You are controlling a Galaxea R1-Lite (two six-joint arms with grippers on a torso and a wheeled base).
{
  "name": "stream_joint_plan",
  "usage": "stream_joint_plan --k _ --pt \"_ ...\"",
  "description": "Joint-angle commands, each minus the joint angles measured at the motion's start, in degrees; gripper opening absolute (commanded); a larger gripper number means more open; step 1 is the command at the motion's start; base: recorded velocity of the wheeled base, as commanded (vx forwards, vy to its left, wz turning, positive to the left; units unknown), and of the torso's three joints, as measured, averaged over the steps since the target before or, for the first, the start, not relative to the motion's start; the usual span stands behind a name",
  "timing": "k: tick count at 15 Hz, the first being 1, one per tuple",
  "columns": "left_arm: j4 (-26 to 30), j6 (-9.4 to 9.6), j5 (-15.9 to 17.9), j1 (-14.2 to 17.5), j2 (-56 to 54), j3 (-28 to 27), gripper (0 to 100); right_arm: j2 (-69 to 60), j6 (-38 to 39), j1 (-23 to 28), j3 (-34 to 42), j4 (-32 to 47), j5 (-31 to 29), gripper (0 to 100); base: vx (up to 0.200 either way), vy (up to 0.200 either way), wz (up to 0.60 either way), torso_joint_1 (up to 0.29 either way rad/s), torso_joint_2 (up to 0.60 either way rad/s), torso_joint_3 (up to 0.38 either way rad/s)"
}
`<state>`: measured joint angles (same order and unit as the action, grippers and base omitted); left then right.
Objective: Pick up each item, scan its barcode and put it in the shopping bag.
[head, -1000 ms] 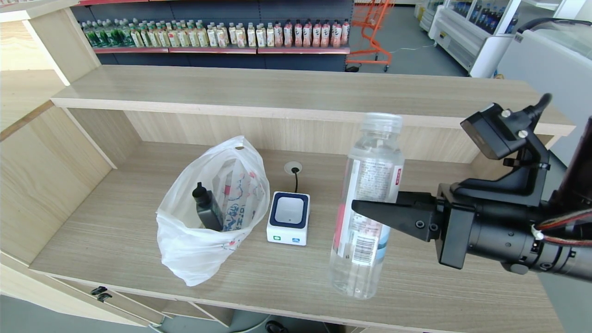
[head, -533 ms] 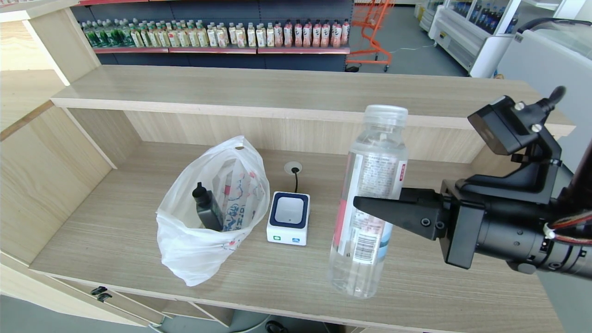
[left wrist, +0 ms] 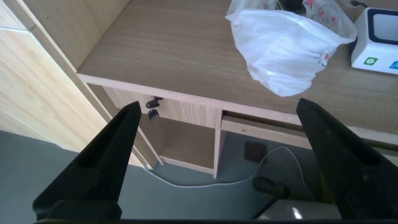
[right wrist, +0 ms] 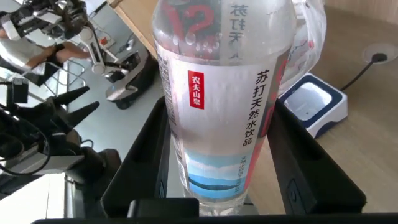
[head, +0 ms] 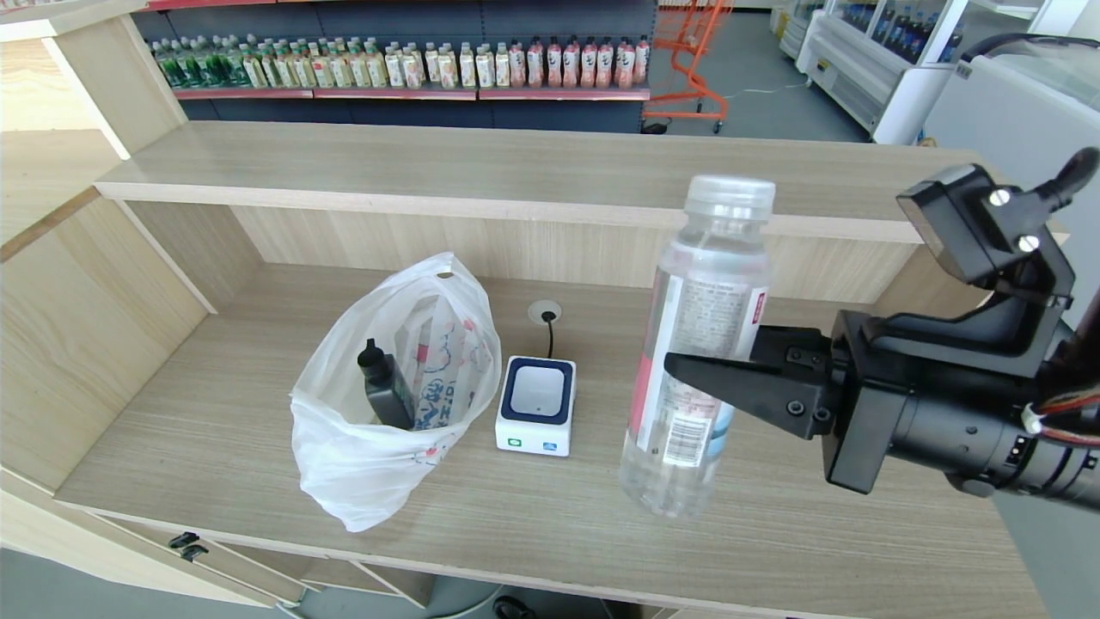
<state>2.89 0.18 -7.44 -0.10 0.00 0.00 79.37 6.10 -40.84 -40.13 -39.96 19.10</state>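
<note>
Clenching the water bottle (head: pixel 700 327) above the table (head: pixel 215 430), the right pincer (head: pixel 687 370) seemingly has scanning and bagging left — the shopping bag (head: pixel 344 464) already holds two items — left pincer (left wrist: pixel 217 162) released.

1. A shop, supermarket type, seen from the till side of the checkout.
2. A long shelf (head: pixel 404 93) across the aisle is packed with bottled drinks (head: pixel 404 64), lined up by kind with their labels facing out.
3. White glass-fronted chillers (head: pixel 868 52) stand at the far right with bottles inside.
4. An orange wire trolley (head: pixel 692 60) stands on the grey floor at the shelf's end.
5. The wooden checkout counter (head: pixel 516 168) has a raised front ledge and a lower work surface.
6. A small white barcode scanner (head: pixel 536 404) sits on the lower surface, with its cable running into a hole behind it.
7. A thin white plastic shopping bag (head: pixel 378 430) sits just beside the scanner with goods inside.
8. A water bottle (head: pixel 696 344) above the counter carries a printed barcode label.
</note>
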Motion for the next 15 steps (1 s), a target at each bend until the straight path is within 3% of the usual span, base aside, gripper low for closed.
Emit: stream_joint_plan --k 1,3,7,11,15 --pt "0.0 -0.01 0.0 0.0 0.1 0.0 100 3.2 -4.7 3.0 0.0 -3.9 -0.4 0 0.000 0.000 0.00 0.000 0.00 0.000" --pt "0.0 0.08 0.0 0.0 0.1 0.0 100 6.1 -14.5 6.2 0.1 -10.0 -0.4 0 0.000 0.000 0.00 0.000 0.00 0.000" --pt "0.0 -0.01 0.0 0.0 0.1 0.0 100 11.9 -25.0 10.3 3.8 -28.2 -0.3 0 0.000 0.000 0.00 0.000 0.00 0.000" --pt "0.0 -0.01 0.0 0.0 0.1 0.0 100 17.4 -26.5 12.8 8.6 -42.3 -0.3 0 0.000 0.000 0.00 0.000 0.00 0.000" --pt "0.0 0.08 0.0 0.0 0.1 0.0 100 19.2 -26.5 14.1 10.5 -47.0 -0.2 0 0.000 0.000 0.00 0.000 0.00 0.000"
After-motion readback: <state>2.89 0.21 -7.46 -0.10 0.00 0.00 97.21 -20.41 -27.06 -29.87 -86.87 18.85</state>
